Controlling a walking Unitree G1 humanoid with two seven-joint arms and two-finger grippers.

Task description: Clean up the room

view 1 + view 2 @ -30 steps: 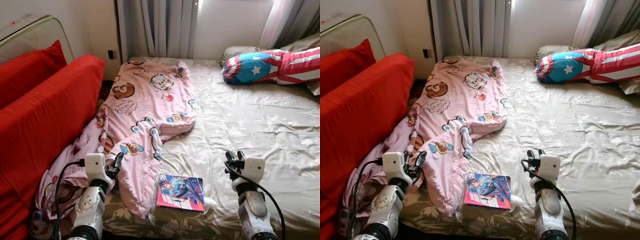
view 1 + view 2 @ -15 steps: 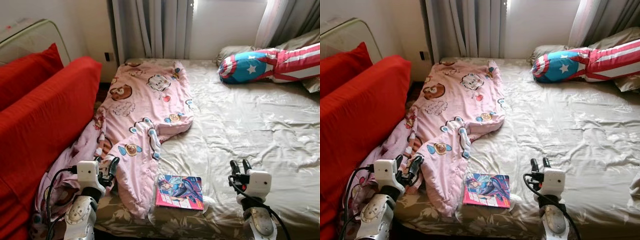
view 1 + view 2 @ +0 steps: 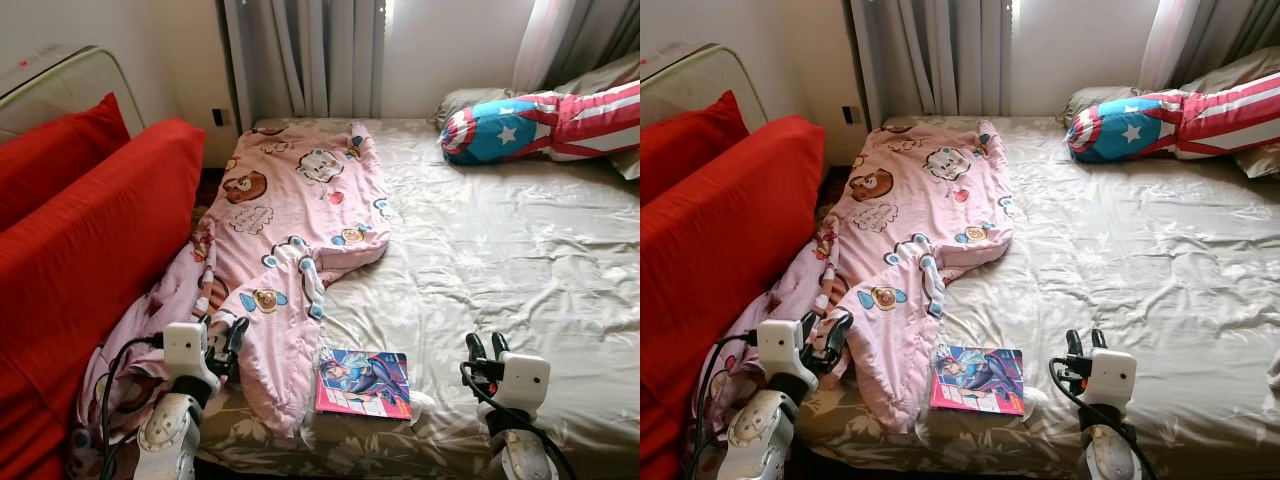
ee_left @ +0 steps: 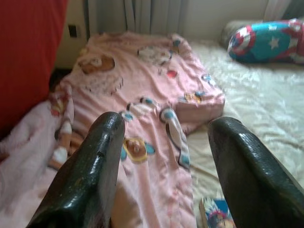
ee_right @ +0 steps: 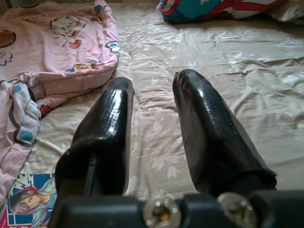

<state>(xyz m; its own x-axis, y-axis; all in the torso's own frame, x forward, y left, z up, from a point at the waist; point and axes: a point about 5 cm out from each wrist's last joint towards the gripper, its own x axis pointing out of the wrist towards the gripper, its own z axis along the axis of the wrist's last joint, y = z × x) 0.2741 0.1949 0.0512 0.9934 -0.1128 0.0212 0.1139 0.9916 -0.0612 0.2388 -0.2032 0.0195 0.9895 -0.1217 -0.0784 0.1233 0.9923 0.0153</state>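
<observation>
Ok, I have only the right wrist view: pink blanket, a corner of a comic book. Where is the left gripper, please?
Observer: The left gripper is open, over the pink blanket at the left side of the bed.
Operator: Is the blanket all on the bed?
Observer: No, part hangs down between the bed and a red sofa.
Operator: And the whole book?
Observer: The comic book lies flat near the bed's front edge, beside the blanket.
</observation>
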